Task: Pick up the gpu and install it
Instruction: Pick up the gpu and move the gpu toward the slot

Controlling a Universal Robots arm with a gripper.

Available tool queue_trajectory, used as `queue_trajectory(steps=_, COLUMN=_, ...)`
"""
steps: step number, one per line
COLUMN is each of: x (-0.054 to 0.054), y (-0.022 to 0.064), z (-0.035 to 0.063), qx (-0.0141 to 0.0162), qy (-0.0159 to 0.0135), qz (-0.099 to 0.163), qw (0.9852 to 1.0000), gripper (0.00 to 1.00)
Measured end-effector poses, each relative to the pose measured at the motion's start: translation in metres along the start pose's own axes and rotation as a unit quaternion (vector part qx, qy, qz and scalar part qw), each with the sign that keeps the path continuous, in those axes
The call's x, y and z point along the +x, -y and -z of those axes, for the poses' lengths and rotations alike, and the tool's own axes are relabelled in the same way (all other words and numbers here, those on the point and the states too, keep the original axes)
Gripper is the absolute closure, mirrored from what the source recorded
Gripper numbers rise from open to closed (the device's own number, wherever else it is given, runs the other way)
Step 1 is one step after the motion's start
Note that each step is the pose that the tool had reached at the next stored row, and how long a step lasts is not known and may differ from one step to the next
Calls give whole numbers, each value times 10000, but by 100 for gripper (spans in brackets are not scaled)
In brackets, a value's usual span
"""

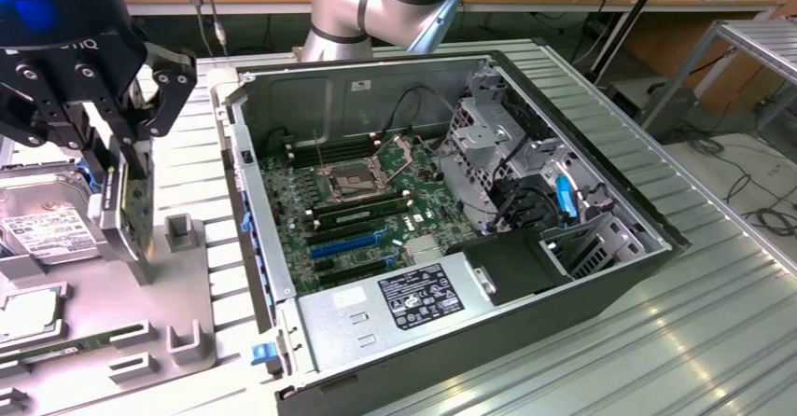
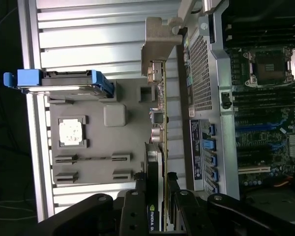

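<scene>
Exterior view: the end effector (image 1: 121, 159) is clamped on the gpu (image 1: 129, 215), which stands on edge over the gray tray (image 1: 212, 285), to the exterior view's left of the open computer case (image 1: 622, 285). Wrist view: its fingers (image 2: 132, 211) pinch the gpu edge-on, with the silver bracket (image 2: 160, 39) at the far end.

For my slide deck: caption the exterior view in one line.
Fingers clamp the gpu upright at the gray parts tray, beside the open computer case.

gpu (image 2: 162, 105) green/blk w/ silver end; tool (image 2: 156, 185) blk
</scene>
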State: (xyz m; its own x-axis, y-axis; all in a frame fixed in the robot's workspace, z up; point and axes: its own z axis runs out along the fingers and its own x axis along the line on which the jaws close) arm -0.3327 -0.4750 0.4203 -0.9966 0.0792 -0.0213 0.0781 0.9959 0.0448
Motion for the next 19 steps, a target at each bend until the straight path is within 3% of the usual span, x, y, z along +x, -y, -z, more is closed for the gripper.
queue_trajectory(steps=12, x=-3, y=-7, z=147, qx=-1, qy=1, qz=-4, qw=10000, gripper=73)
queue_trajectory(steps=17, x=-4, y=-7, z=148, qx=0, qy=0, qz=-5, qw=10000, gripper=73)
queue_trajectory(steps=19, x=-99, y=-17, z=146, qx=0, qy=0, qz=-4, qw=10000, gripper=73)
